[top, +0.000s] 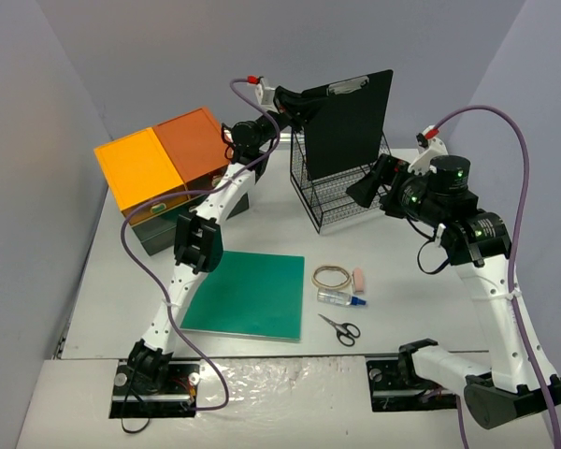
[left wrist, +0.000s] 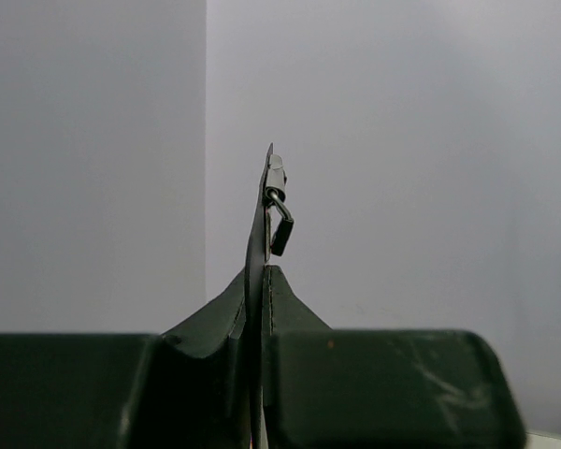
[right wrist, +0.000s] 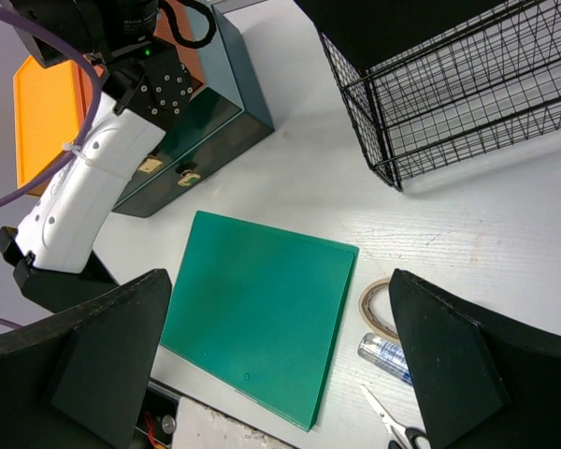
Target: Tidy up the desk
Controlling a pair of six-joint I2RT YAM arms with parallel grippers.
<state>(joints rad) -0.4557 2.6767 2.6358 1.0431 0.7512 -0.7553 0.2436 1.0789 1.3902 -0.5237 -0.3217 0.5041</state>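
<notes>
The white desk (top: 402, 271) carries a wire basket (top: 341, 192) at the back. My left gripper (top: 294, 103) is raised high and shut on the edge of a black clipboard (top: 346, 122), which hangs upright over the basket. In the left wrist view the clipboard (left wrist: 262, 234) shows edge-on between my pinched fingers (left wrist: 206, 327), its metal clip (left wrist: 279, 220) above them. My right gripper (top: 363, 190) hovers beside the basket's right side, open and holding nothing. In the right wrist view the green board (right wrist: 257, 309) and the desk (right wrist: 299, 159) lie beyond it.
An orange-and-yellow-topped dark drawer unit (top: 168, 168) stands at the back left. A green board (top: 248, 295) lies at the front centre. To its right are a tape ring (top: 331, 276), a pink eraser (top: 359, 279), a glue tube (top: 340, 298) and scissors (top: 339, 327).
</notes>
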